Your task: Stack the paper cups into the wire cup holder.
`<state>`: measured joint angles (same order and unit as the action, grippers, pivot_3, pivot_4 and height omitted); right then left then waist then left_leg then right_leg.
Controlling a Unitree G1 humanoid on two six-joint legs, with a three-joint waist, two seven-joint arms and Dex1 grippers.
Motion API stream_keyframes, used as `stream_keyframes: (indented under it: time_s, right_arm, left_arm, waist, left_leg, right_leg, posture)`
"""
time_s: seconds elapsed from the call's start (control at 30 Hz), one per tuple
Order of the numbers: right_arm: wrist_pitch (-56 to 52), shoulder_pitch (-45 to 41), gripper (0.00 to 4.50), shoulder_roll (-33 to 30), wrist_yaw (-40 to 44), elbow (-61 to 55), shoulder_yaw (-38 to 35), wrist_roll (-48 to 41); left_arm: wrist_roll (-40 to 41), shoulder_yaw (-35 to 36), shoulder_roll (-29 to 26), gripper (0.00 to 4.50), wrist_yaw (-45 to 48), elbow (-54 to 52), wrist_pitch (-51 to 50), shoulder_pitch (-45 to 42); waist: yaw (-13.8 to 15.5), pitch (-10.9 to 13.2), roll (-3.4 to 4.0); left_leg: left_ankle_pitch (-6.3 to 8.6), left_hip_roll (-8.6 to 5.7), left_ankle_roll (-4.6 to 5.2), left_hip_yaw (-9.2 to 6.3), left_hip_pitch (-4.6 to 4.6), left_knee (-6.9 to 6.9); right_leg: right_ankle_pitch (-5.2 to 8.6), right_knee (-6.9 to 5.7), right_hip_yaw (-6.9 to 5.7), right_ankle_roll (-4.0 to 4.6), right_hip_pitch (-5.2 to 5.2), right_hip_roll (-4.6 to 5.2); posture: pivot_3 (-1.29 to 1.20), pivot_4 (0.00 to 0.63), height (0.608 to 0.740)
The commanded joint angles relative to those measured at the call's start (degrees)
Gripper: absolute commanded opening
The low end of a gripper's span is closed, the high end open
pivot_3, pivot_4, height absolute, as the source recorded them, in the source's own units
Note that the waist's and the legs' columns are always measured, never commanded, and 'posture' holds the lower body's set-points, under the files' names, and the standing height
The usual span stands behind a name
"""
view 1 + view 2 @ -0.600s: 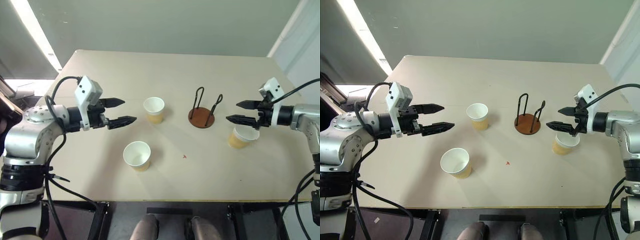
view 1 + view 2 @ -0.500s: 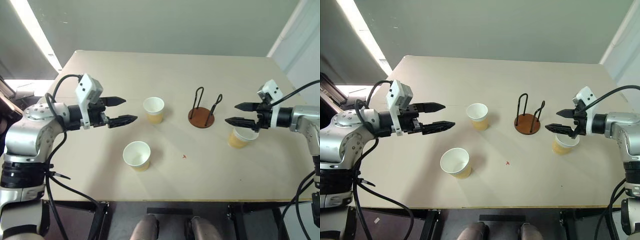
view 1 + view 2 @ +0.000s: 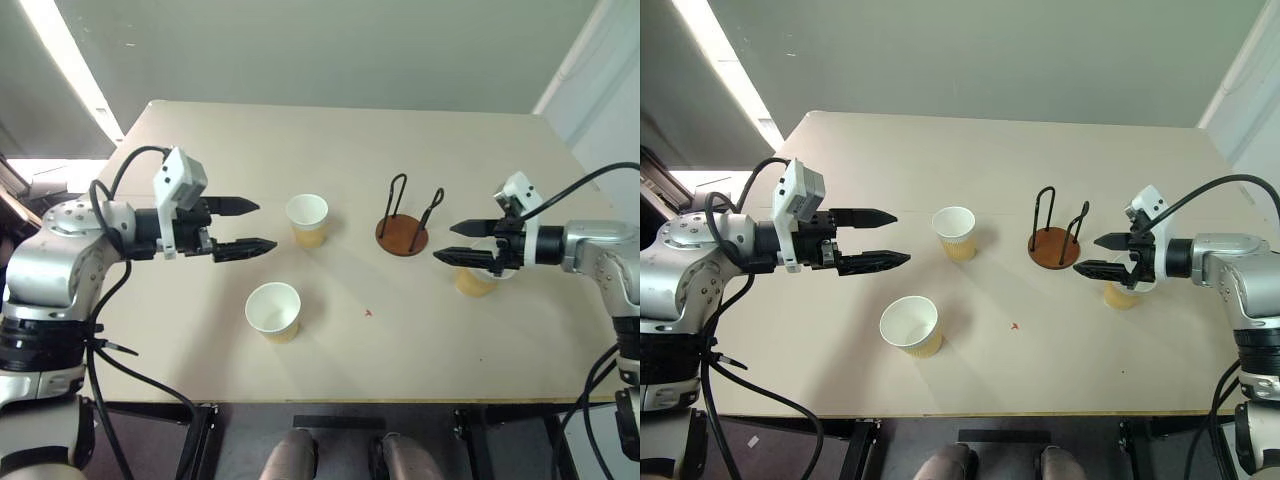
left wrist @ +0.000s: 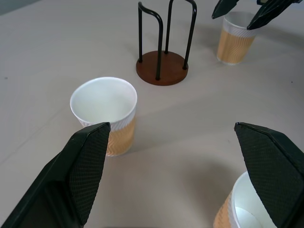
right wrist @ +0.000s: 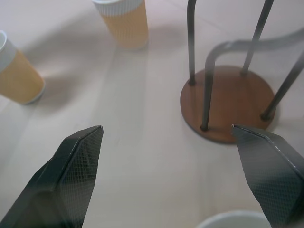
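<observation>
On the beige counter [image 3: 340, 160] the wire cup holder [image 3: 403, 225] stands upright right of centre, empty. One paper cup [image 3: 307, 219] stands just left of it, a second [image 3: 274, 310] nearer, left of centre, and a third [image 3: 476, 279] to the holder's right. The left end effector [image 3: 243, 225] hovers left of the middle cup, fingers apart, holding nothing. The right end effector [image 3: 456, 243], fingers apart, hangs over the right-hand cup; it seems clear of the rim, though that is hard to judge.
</observation>
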<state>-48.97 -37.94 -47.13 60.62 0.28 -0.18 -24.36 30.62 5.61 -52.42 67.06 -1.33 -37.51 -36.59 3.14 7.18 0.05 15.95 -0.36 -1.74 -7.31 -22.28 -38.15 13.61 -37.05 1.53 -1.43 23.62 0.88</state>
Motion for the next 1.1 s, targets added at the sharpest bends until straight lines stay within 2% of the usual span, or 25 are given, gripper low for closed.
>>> stream_keyframes:
  time_s: [0.03, 0.9, 1.0, 1.1]
  right_arm:
    - [1.8, -1.6, 4.47, 0.3, -1.9, -0.7, 1.6, 2.1]
    - [8.4, -10.5, 4.47, 10.5, -6.3, 14.8, 6.0, 9.4]
    - [7.6, -11.0, 3.92, 10.8, -6.5, 15.4, 5.2, 9.2]
    - [6.3, -11.6, 2.83, 10.7, -6.4, 15.5, 4.5, 8.5]
  left_arm:
    - [-0.6, 0.3, -0.5, 4.50, 0.2, 0.2, 1.1, -1.1]
    - [-1.2, 0.5, -0.2, 4.50, 0.0, 0.5, 1.7, -1.3]
    - [-1.2, 0.6, -0.2, 4.50, 0.0, 0.4, 1.6, -1.2]
    - [-1.2, 0.6, -0.2, 4.50, 0.0, 0.4, 1.6, -1.1]
  waist:
    - [0.0, 0.0, 0.00]
    - [0.0, 0.0, 0.00]
    - [0.0, 0.0, 0.00]
    - [0.0, 0.0, 0.00]
  left_leg:
    - [0.00, 0.01, 0.00, 0.00, 0.00, 0.00]
    - [0.01, 0.02, 0.01, -0.01, -0.09, 0.02]
    - [0.01, 0.02, 0.01, -0.01, -0.13, 0.02]
    - [0.01, 0.02, 0.00, 0.00, -0.15, 0.02]
  right_leg:
    - [0.00, 0.00, 0.00, 0.00, 0.00, 0.00]
    - [0.00, -0.02, 0.00, 0.00, 0.12, -0.01]
    - [0.00, -0.02, 0.00, 0.00, 0.13, -0.01]
    - [0.00, -0.03, 0.00, 0.00, 0.15, -0.01]
  posture:
    - [0.00, 0.150, 0.740]
    - [0.00, 0.150, 0.740]
    - [0.00, 0.150, 0.740]
    - [0.00, 0.150, 0.740]
